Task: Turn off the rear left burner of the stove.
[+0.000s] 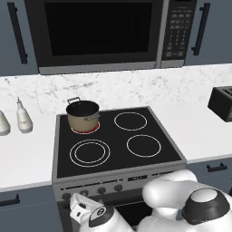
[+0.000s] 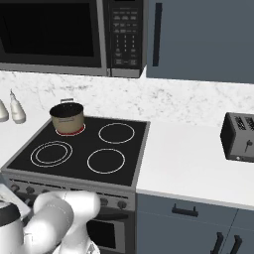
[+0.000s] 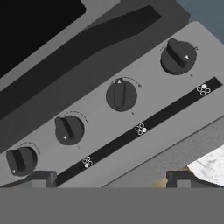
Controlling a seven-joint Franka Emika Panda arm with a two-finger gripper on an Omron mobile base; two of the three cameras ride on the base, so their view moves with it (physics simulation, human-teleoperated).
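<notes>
The stove [image 1: 114, 136] [image 2: 82, 142] is a black glass cooktop with a grey front panel. Its rear left burner [image 1: 84, 131] [image 2: 69, 132] glows as a red ring under a tan pot [image 1: 82, 114] [image 2: 66, 117]. My gripper [image 3: 111, 180] is open, its fingertips [image 3: 40, 178] wide apart with nothing between them, and it faces the front panel from close by. Several dark knobs line that panel; one knob [image 3: 121, 95] lies near the middle of the hand view and another knob [image 3: 178, 57] at the upper right. My white hand [image 1: 79, 211] hangs low in front of the panel's left knobs [image 1: 66, 196].
A microwave [image 1: 99, 34] [image 2: 54, 32] hangs above the stove. A black toaster [image 1: 222, 103] [image 2: 239, 136] stands on the right counter, and a bottle [image 1: 23, 118] [image 2: 18, 110] on the left one. The dark oven handle [image 3: 87, 43] runs just beyond the knobs.
</notes>
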